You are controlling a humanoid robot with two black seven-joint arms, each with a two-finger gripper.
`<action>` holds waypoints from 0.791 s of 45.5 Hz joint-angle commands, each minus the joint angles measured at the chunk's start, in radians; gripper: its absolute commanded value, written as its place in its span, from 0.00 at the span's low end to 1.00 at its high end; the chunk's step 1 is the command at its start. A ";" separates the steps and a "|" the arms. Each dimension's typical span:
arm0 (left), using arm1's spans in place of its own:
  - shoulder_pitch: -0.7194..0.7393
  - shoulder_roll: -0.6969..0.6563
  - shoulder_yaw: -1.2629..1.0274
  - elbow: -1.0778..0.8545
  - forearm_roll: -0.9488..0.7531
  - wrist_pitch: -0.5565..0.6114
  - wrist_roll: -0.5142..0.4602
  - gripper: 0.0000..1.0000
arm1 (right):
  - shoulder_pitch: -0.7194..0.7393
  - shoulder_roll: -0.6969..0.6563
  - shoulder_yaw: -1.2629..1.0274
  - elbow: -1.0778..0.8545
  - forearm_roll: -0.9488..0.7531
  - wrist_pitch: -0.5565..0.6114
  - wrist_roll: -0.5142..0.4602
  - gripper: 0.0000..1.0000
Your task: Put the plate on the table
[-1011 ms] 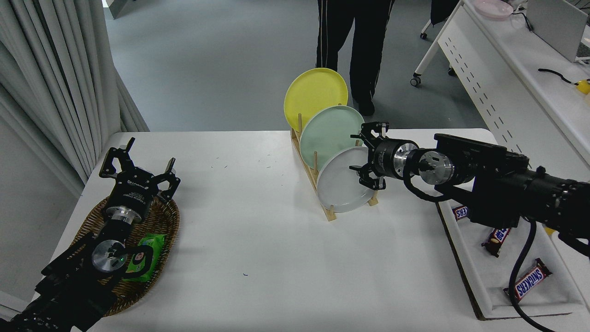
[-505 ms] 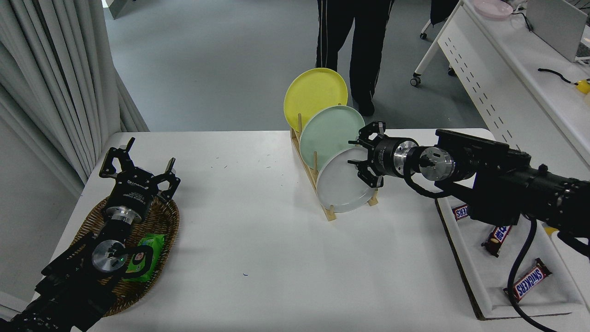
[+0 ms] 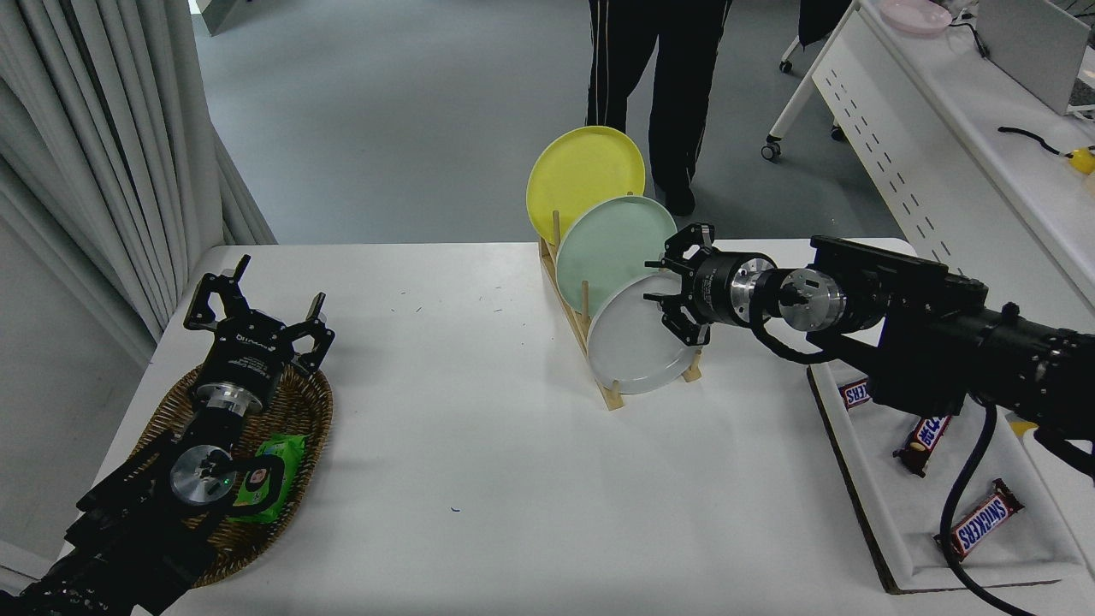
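Head view: over the last second the right gripper (image 3: pixel 670 295) has stayed in place while its gap narrowed, its open fingers now straddling the upper right rim of the plate (image 3: pixel 633 338), so a grasp looks imminent. Pale grey, round and shallow-rimmed, the plate stands on edge in the wooden rack (image 3: pixel 599 376) near the far edge. Left gripper (image 3: pixel 252 308), open, is parked at the left edge.
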State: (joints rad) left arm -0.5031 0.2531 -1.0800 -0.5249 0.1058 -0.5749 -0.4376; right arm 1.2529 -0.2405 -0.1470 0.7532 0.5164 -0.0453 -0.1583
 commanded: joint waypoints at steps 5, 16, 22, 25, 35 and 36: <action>0.000 0.000 0.000 0.000 0.000 0.000 -0.001 1.00 | -0.001 -0.003 0.009 0.000 -0.003 0.001 -0.003 0.32; 0.000 0.000 0.000 0.000 0.000 0.001 -0.001 1.00 | -0.007 -0.003 0.018 -0.002 -0.012 -0.005 -0.006 0.28; 0.000 0.000 0.000 0.000 0.000 0.000 0.000 1.00 | -0.009 -0.003 0.023 -0.002 -0.012 -0.005 -0.006 0.25; 0.000 0.000 0.000 0.000 0.000 0.000 0.000 1.00 | -0.009 -0.003 0.023 -0.002 -0.012 -0.005 -0.006 0.24; 0.000 0.000 0.000 0.000 0.000 0.000 -0.001 1.00 | -0.010 -0.002 0.030 -0.005 -0.012 -0.007 -0.006 0.23; 0.000 0.000 0.000 -0.001 0.000 0.000 -0.001 1.00 | -0.010 -0.002 0.032 -0.005 -0.012 -0.007 -0.006 0.23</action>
State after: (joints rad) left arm -0.5031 0.2531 -1.0797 -0.5250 0.1058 -0.5749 -0.4377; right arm 1.2448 -0.2436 -0.1254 0.7509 0.5051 -0.0503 -0.1638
